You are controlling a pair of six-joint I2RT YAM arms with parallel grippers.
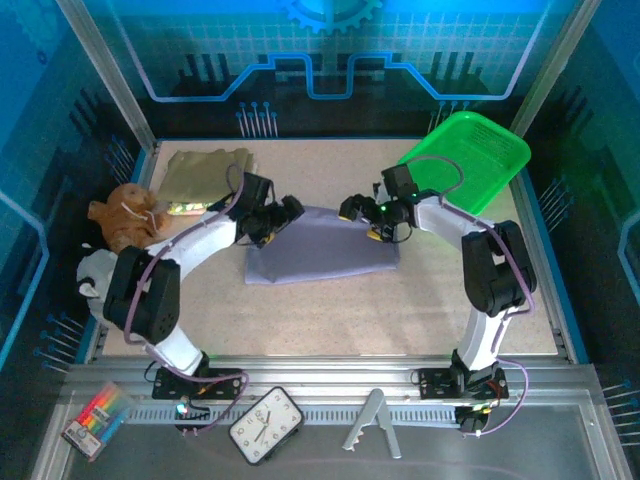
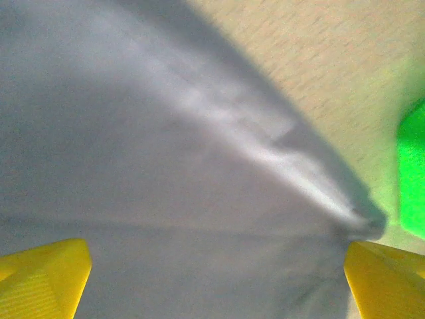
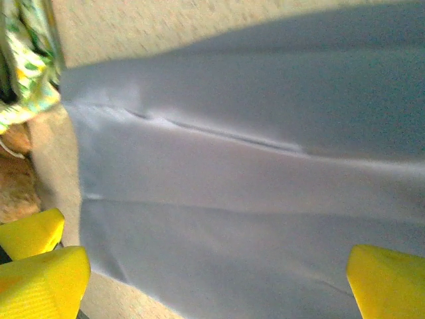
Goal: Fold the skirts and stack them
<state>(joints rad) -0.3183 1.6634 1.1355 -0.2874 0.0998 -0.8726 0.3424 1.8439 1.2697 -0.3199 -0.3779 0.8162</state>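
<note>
1. From above: lavender-grey skirt [image 1: 320, 255] spread around the middle of the worktop [image 1: 400, 310].
2. Left fingers [image 1: 280, 215] at the far left corner of that skirt, right fingers [image 1: 348, 211] at its far right corner, both low over the cloth.
3. Olive-khaki skirt [image 1: 205, 175] folded flat in the worktop's far left corner. A strip of floral skirt [image 1: 183, 208] just at its near edge, beside the brown plush toy [image 1: 125, 215] on the left edge.
4. Green basket [image 1: 470, 155] tilted over the far right corner.
5. From the left wrist: yellow left fingers [image 2: 43, 279] spread wide apart, clamped on nothing, with lavender-grey skirt [image 2: 166, 166] beneath and between them. One long soft crease across the cloth. Bare worktop [image 2: 332, 60] and a sliver of green basket [image 2: 413, 179] past the hem.
6. From the right wrist: right fingers [image 3: 388, 279] likewise wide apart and holding nothing, lavender-grey skirt [image 3: 252, 186] lying flat under them. Floral skirt [image 3: 23, 46] and brown plush toy [image 3: 13, 186] past the cloth's side edge, with worktop [image 3: 166, 20] beyond.
</note>
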